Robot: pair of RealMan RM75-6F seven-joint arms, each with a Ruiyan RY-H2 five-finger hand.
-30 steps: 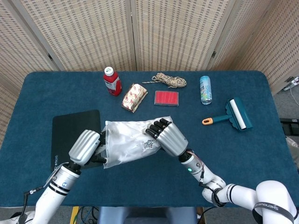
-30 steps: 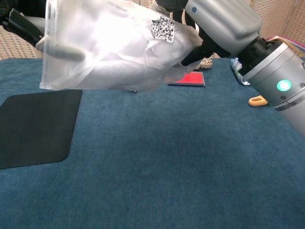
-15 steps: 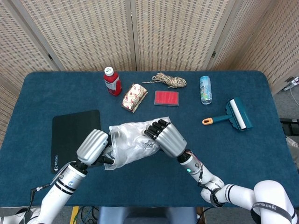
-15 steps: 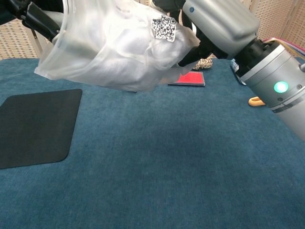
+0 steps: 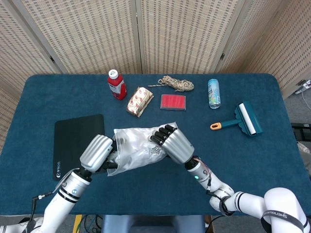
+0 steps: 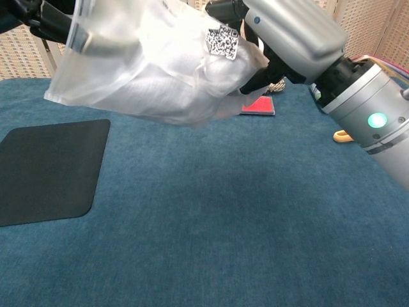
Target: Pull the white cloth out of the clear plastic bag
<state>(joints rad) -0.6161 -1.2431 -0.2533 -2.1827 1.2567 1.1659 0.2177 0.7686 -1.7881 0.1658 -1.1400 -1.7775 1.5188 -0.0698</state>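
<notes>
A clear plastic bag (image 5: 133, 148) (image 6: 153, 70) with the white cloth (image 6: 160, 96) bunched inside hangs above the table between both hands. It carries a small QR label (image 6: 222, 43). My right hand (image 5: 171, 142) (image 6: 287, 38) grips the bag's right end from the side. My left hand (image 5: 97, 153) holds the bag's left end, with dark fingers (image 6: 54, 22) reaching into its mouth in the chest view. The cloth stays wholly inside the bag.
A black mat (image 5: 77, 143) (image 6: 45, 169) lies at the left. Along the back stand a red bottle (image 5: 116, 84), a wrapped packet (image 5: 139, 101), a rope coil (image 5: 176, 84), a red box (image 5: 173, 102), a can (image 5: 213, 93) and a teal lint roller (image 5: 243, 119).
My left hand has moved right toward the right hand, so the bag has bunched shorter and its left end has lifted. The right hand has barely shifted.
</notes>
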